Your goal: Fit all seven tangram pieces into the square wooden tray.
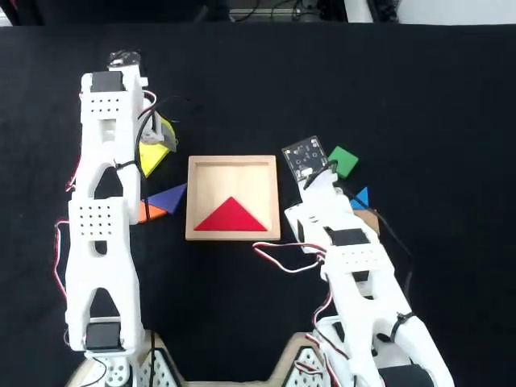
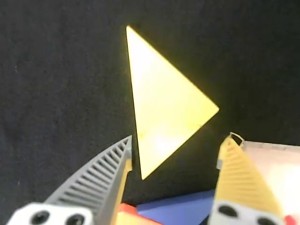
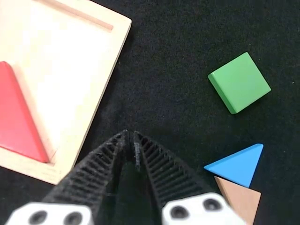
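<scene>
Left gripper (image 2: 179,140) is hovering spread over the yellow triangle (image 2: 164,103) left of the tray (image 1: 233,164), right gripper (image 3: 130,136) is sitting pressed closed by its right edge, red triangle (image 1: 231,216) is lying inside, six left to place.

We see our left gripper (image 2: 179,139) hanging over the black cloth (image 2: 56,70), its fingers (image 2: 101,178) spread wide apart. A yellow triangle (image 2: 164,103) lies flat on the cloth, one corner between the two fingertips. Near the gripper's base we make out a blue piece (image 2: 178,208) beside an orange piece (image 2: 129,218). A corner of the wooden tray (image 2: 274,147) shows behind one finger.
</scene>
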Robot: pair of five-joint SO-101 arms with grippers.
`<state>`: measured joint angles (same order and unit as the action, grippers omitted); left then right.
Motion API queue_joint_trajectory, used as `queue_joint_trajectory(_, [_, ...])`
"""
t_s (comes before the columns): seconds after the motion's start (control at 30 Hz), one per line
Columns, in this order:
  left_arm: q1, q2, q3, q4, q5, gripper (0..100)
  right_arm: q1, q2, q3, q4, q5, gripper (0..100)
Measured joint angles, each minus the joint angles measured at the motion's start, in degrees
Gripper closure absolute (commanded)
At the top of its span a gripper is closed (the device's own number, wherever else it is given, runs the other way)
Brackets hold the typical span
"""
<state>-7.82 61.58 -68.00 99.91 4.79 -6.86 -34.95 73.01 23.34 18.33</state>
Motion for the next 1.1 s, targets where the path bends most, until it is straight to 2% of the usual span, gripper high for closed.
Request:
queue_joint_trajectory(0.07, [-0.62,0.0,0.0,0.09,2.11,74,0.0,0.0,0.0,0.0,0.0,98.6])
queue_joint_trajectory(0.23, [-0.97,0.53,-0.79,0.35,2.29,57,0.0,0.0,0.0,0.0,0.0,98.6])
queue_joint_trajectory(0.47, [-0.53,0.53,-0.97,0.26,4.66,59,0.0,0.0,0.0,0.0,0.0,98.6])
queue_joint_trajectory(0.77, [-0.18,0.53,-0.97,-5.27,4.66,59,0.0,0.0,0.0,0.0,0.0,98.6])
queue_joint_trajectory(1.1, [-0.09,7.03,-1.85,-7.12,4.66,61,0.0,0.0,0.0,0.0,0.0,98.6])
